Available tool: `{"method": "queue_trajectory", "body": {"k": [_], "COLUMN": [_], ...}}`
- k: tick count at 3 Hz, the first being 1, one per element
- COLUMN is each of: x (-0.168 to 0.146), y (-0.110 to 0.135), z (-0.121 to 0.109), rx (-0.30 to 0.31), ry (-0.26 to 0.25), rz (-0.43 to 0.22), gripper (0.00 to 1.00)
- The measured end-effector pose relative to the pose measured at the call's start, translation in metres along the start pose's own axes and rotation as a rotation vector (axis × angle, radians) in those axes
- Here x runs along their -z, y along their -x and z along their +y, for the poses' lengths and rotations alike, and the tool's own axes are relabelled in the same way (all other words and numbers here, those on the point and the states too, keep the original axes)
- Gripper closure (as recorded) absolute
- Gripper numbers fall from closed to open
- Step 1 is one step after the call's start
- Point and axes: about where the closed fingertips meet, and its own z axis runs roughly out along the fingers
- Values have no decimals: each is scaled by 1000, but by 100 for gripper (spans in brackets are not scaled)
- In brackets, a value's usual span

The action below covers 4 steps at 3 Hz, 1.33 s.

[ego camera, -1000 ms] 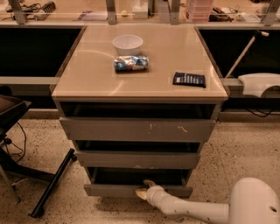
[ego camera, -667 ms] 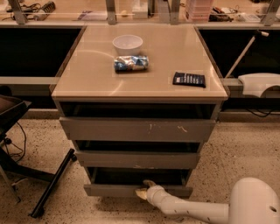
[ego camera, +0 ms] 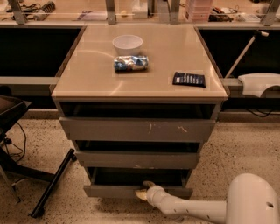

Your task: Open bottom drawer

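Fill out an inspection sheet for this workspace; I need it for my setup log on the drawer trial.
Surface: beige cabinet top, flat and glossy.
Job's things: bottom drawer, front standing slightly forward with a dark gap above it; top drawer and middle drawer above it.
Clutter: white bowl, drink can and dark packet on the cabinet top, apart from each other.
Gripper: gripper at the bottom drawer's front panel, near its middle; the arm comes in from the lower right.
Cables: black cables on the floor at left.
Surroundings: speckled floor, black stand leg at left, cluttered counter behind.
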Motion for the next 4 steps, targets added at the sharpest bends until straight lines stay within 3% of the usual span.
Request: {"method": "queue_trajectory", "body": {"k": [2, 3, 4], "x": [16, 39, 44], "y": [-9, -31, -24], "z": [9, 22, 22], "rx": [13, 13, 13], "ry": [1, -6, -6], "rz": [5, -7, -7], "gripper": [100, 100, 100]}}
